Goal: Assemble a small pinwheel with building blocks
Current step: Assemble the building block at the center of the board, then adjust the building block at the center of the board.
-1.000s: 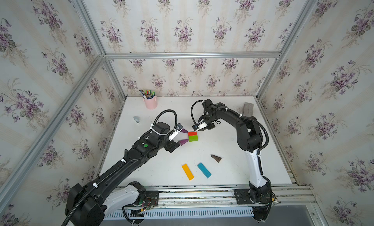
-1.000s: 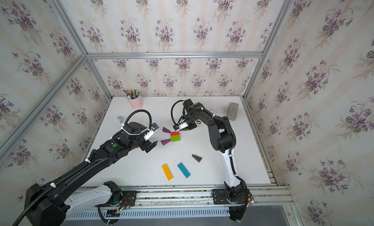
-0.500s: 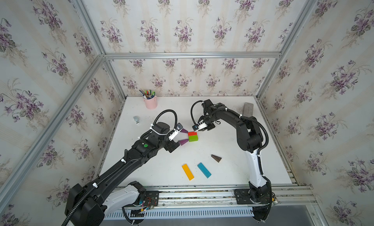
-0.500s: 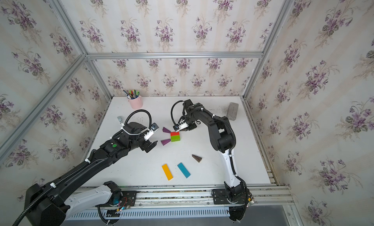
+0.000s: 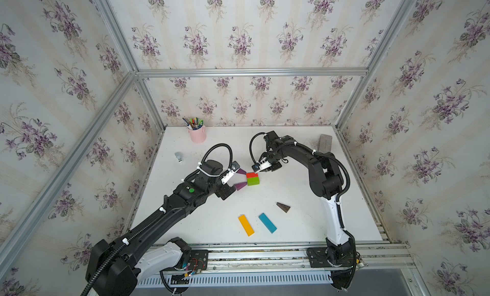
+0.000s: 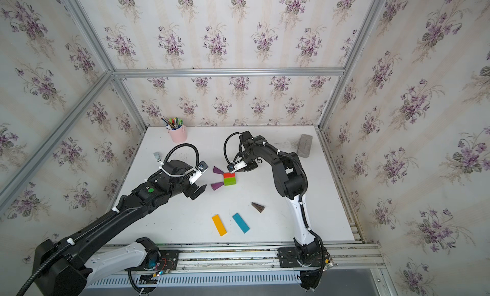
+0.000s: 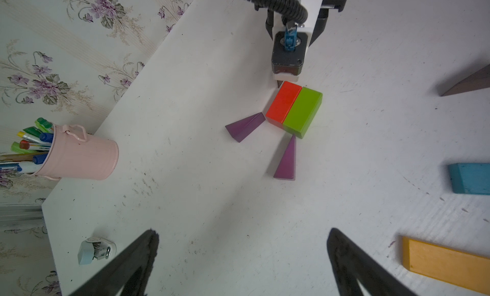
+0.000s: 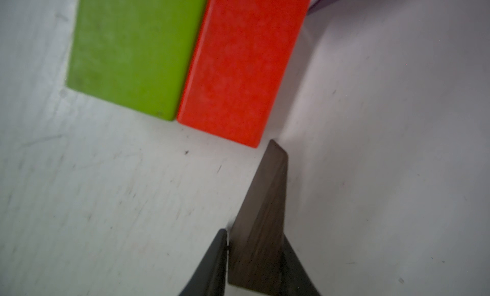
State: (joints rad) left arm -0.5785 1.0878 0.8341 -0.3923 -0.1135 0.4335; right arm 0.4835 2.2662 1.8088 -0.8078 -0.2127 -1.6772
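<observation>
"Which way did the brown wedge [image 8: 265, 202] lie?"

"Long axis tip-first at the red brick [image 8: 244, 64], just short of its corner, mid-desk [image 5: 286, 194]. The right tool [image 8: 256, 236] was clamped on its broad end."

"The left tool [image 7: 242, 244]?"

"Fingers wide apart, empty, farther off. No readable writing."

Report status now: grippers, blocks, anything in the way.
Left gripper open, empty. Right gripper holding brown wedge, tip at red block corner. Nothing blocking seen.
</observation>
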